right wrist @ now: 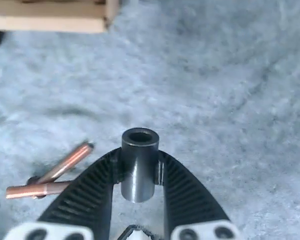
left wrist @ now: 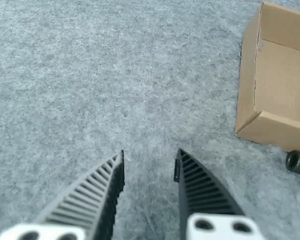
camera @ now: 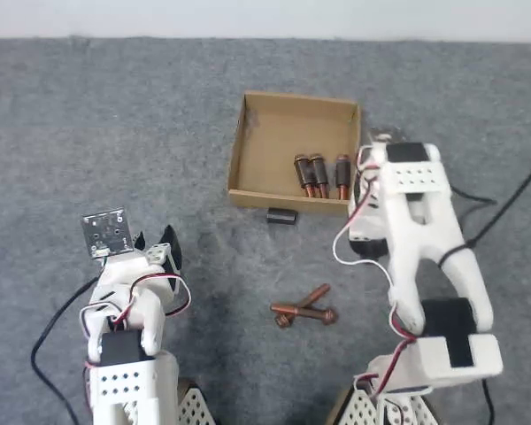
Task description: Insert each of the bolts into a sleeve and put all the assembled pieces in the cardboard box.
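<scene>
My right gripper (right wrist: 139,172) is shut on a dark sleeve (right wrist: 140,150), held upright above the grey carpet with its bore facing the camera. Two copper bolts (right wrist: 65,162) lie crossed on the carpet to the left of it, and they appear as bolts (camera: 305,308) between the two arms. A second dark sleeve (camera: 282,215) lies loose against the front wall of the cardboard box (camera: 248,133). Three assembled pieces (camera: 319,175) lie inside the box. My left gripper (left wrist: 150,157) hovers open over bare carpet, with the box (left wrist: 252,85) and loose sleeve (left wrist: 298,162) off to one side.
The right arm (camera: 420,239) stretches along the box's right side. Black cables trail off at the right (camera: 513,199) and lower left (camera: 49,341). Grey carpet (camera: 115,133) covers the table up to a white back edge.
</scene>
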